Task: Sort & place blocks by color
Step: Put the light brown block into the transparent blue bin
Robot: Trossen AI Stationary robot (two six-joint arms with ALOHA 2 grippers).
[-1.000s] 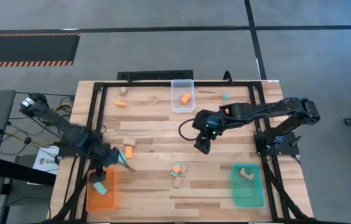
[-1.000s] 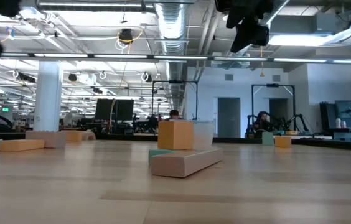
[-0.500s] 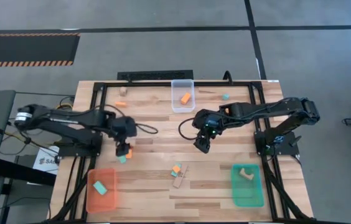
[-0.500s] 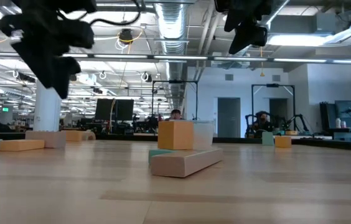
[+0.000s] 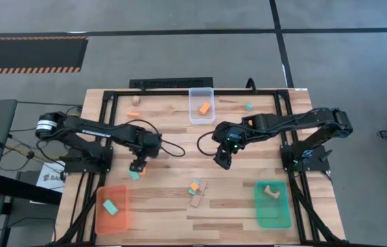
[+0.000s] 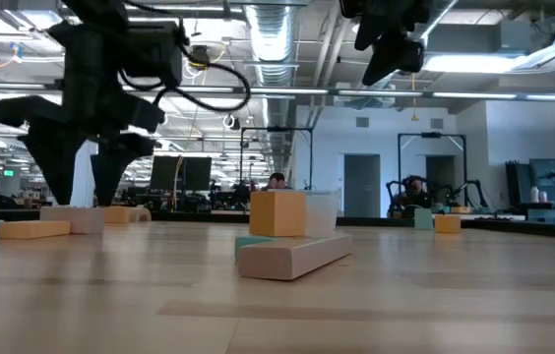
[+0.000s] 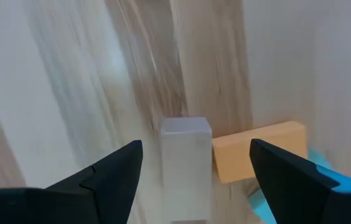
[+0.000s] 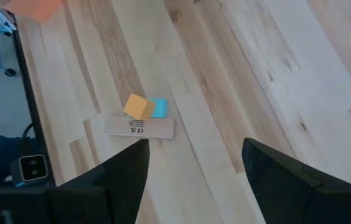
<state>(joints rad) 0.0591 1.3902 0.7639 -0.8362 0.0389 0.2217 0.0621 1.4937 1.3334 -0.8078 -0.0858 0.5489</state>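
Observation:
My left gripper (image 5: 137, 165) hangs open over a group of three blocks left of the table's middle. In the left wrist view, a tan block (image 7: 185, 163) lies on the table between its fingers without touching them. An orange block (image 7: 259, 149) lies against that tan block, and a teal one (image 7: 326, 176) lies beside the orange one. The low view shows the fingertips (image 6: 81, 182) just above the tan block (image 6: 73, 218). My right gripper (image 5: 222, 161) hovers open, high over the table's middle. Below it, an orange block (image 8: 137, 107) and a teal block (image 8: 158, 107) lie by a long tan block (image 8: 139, 127).
The orange tray (image 5: 101, 221) at the near left holds a teal block (image 5: 111, 206). The teal-green tray (image 5: 274, 218) at the near right holds a tan block (image 5: 270, 191). The clear tray (image 5: 195, 116) at the far edge holds an orange block (image 5: 204, 108). Single blocks lie near the far edge.
My left gripper has swung from the orange tray toward the table's middle. It has then come down over the tan block, with its fingers spread. The blocks have not moved.

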